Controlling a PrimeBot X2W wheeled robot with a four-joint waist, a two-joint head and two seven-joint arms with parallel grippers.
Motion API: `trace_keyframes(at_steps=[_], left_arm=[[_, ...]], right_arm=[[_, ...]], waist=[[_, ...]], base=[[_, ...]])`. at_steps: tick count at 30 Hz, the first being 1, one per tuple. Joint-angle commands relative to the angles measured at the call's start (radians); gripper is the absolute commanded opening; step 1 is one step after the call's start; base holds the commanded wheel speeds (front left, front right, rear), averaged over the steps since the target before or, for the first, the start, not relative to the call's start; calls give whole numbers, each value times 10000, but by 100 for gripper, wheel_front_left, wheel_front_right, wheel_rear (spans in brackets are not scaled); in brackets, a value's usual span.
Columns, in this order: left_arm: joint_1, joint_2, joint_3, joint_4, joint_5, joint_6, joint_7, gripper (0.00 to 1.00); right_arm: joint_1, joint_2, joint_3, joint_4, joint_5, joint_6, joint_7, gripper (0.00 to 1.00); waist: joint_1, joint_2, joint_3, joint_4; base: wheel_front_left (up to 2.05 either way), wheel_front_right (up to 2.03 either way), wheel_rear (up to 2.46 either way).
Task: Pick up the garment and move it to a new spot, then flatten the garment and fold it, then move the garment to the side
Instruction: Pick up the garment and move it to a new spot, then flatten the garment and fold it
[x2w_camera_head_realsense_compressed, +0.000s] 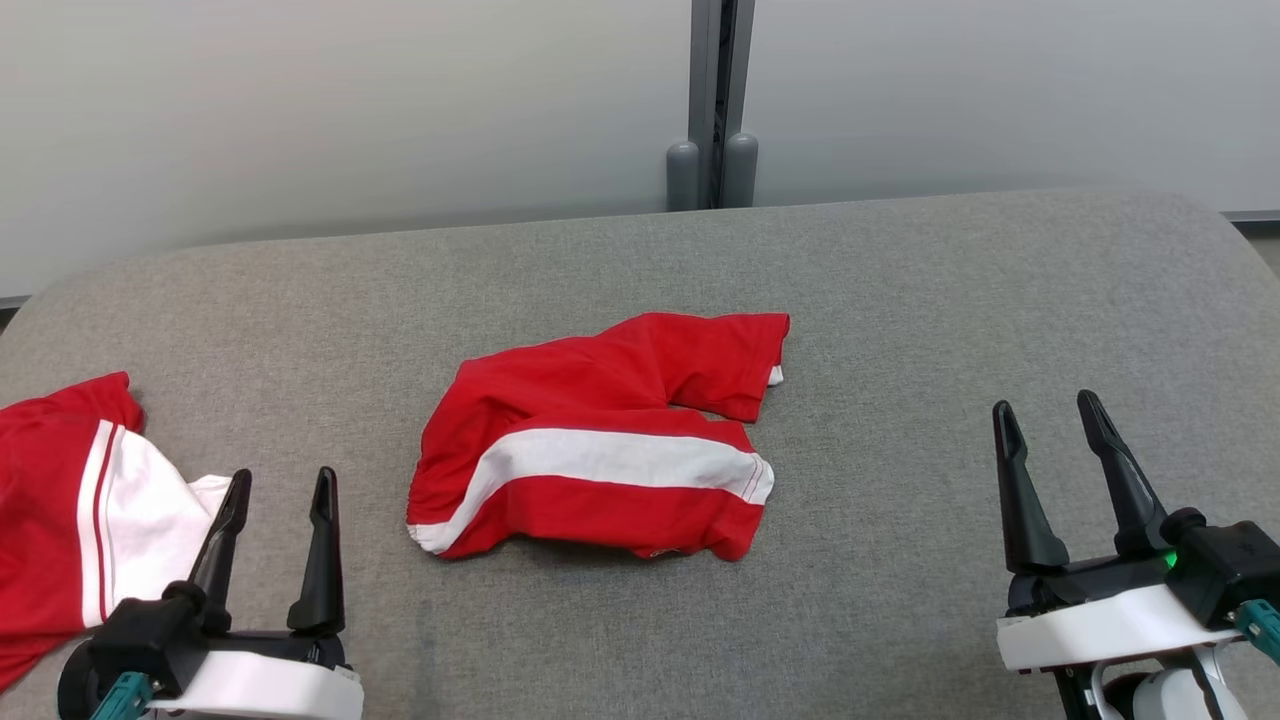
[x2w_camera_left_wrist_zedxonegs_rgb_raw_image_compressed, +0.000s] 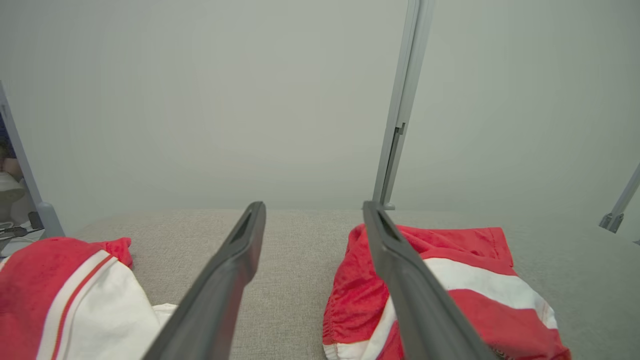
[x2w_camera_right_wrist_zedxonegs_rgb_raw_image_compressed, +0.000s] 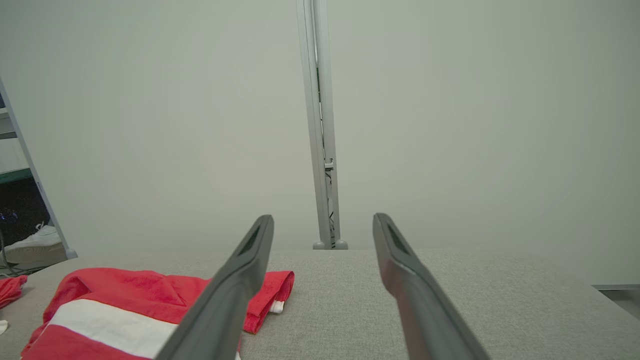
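Note:
A crumpled red garment (x2w_camera_head_realsense_compressed: 600, 440) with a broad white stripe lies in the middle of the grey padded table (x2w_camera_head_realsense_compressed: 900, 300). My left gripper (x2w_camera_head_realsense_compressed: 282, 485) hovers open at the lower left, nothing between its fingers, short of the garment and to its left. Open as well, my right gripper (x2w_camera_head_realsense_compressed: 1045, 408) stands at the lower right, well clear of the cloth. In the left wrist view the garment (x2w_camera_left_wrist_zedxonegs_rgb_raw_image_compressed: 480, 300) lies just right of my open left gripper (x2w_camera_left_wrist_zedxonegs_rgb_raw_image_compressed: 314, 207). In the right wrist view the garment (x2w_camera_right_wrist_zedxonegs_rgb_raw_image_compressed: 130, 305) sits at the lower left, beside my open right gripper (x2w_camera_right_wrist_zedxonegs_rgb_raw_image_compressed: 323, 220).
A second red and white garment (x2w_camera_head_realsense_compressed: 70, 500) lies at the table's left edge, close to my left gripper; the same cloth (x2w_camera_left_wrist_zedxonegs_rgb_raw_image_compressed: 75, 295) appears in the left wrist view. A pale wall with a grey post (x2w_camera_head_realsense_compressed: 712, 100) stands behind the table. Bare grey surface lies right of the middle garment.

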Motion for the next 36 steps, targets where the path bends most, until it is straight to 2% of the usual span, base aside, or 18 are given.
trace_keyframes(at_steps=[1, 18, 36], left_arm=[[49, -39, 135, 41, 122, -89, -14, 100], [-192, -561, 827, 419, 722, -617, -14, 100], [-286, -762, 1051, 576, 948, -839, -14, 100]], right_arm=[[77, -56, -27, 49, -28, 5, -49, 100], [-44, -56, 55, 184, 113, 5, -49, 100], [-127, -57, 207, 373, 184, 5, -49, 100]], waist=[[0, 0, 4, 2], [0, 0, -6, 71], [0, 0, -24, 145]], base=[[0, 0, 0], [0, 0, 0], [0, 0, 0]])
